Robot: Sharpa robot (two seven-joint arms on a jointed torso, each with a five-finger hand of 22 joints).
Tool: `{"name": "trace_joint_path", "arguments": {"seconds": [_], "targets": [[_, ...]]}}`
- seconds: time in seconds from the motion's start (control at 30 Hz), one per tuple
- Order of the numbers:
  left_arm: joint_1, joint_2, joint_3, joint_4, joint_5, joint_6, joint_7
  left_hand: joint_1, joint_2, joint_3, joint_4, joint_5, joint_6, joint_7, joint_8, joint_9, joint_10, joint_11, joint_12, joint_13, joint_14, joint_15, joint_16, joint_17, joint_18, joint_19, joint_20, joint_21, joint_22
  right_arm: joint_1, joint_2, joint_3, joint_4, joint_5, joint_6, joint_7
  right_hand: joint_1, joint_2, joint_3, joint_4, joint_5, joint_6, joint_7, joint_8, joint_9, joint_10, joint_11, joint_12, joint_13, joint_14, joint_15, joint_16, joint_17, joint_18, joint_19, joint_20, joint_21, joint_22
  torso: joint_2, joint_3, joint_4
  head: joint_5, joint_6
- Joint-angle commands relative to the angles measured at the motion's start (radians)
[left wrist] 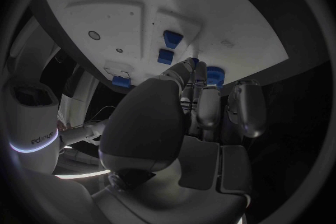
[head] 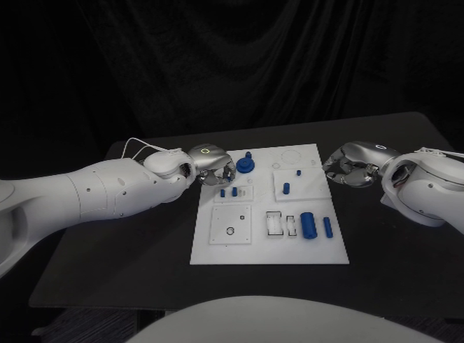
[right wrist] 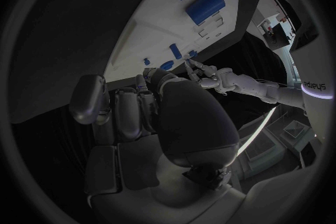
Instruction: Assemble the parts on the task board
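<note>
The left hand is hovering at the far left edge of the board, just beside a round blue part with a peg that is standing upright near the far middle of the board. This part is lying directly to the right of the hand, toward the centre, so the left hand is clearly the nearer one. In the left wrist view the fingers are reaching toward this part, but I cannot tell if they are touching it or if the hand is already holding something. The right hand is hovering beside the board's far right edge with its fingers curled in and nothing visible in them. The big blue cylinder and the thin rod are lying near the front right, their long axes pointing from near to far, well apart from both hands.
</note>
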Motion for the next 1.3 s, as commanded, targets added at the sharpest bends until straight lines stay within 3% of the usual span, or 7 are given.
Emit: {"name": "trace_joint_path", "arguments": {"seconds": [0.03,0.63,1.3], "targets": [[-0.001,-0.006,0.001,0.008,0.000,-0.038,0.012,-0.004,0.004,-0.003,-0.006,0.006,0.012,0.001,0.004,0.014,0.009,0.003,-0.003,0.000,0.006,0.000,-0.001,0.003,-0.014,-0.001,-0.002,-0.003,0.170,-0.003,-0.001,0.001,0.000,-0.002,0.006,-0.011,0.001,-0.006,0.004,0.001,0.003,0.006,0.002,-0.007,-0.001,-0.005,-0.002,-0.002,0.015,0.008,0.008,-0.006,-0.001,0.008,-0.009,0.001,-0.004,0.137,0.000,0.0001,0.0000,0.000,0.000],[-0.001,-0.010,0.001,0.006,0.000,-0.076,0.018,-0.002,0.005,-0.003,-0.009,0.008,0.018,0.000,0.010,0.020,0.018,0.002,-0.003,0.002,0.008,0.002,0.000,0.005,-0.012,-0.007,-0.003,-0.013,0.167,-0.004,0.001,0.001,-0.003,-0.002,0.009,-0.011,0.003,-0.008,0.005,-0.004,0.002,0.007,0.002,-0.007,-0.001,-0.006,-0.002,-0.003,0.014,0.008,0.008,-0.007,-0.002,0.008,-0.009,0.001,-0.005,0.137,0.001,0.0003,0.0005,0.002,0.000],[-0.008,0.021,0.001,-0.031,0.000,-0.077,0.021,-0.007,0.005,-0.004,-0.007,0.006,0.016,0.001,0.012,0.023,0.018,0.003,-0.006,0.001,0.007,0.004,-0.002,0.000,-0.009,-0.015,-0.003,-0.025,0.164,-0.004,0.003,0.001,-0.003,-0.002,0.009,-0.010,0.005,-0.011,0.007,-0.008,0.001,0.008,0.002,-0.007,-0.001,-0.006,-0.002,-0.003,0.014,0.007,0.008,-0.008,-0.003,0.008,-0.009,0.001,-0.006,0.137,0.002,0.0011,0.0008,0.004,0.000]]}}
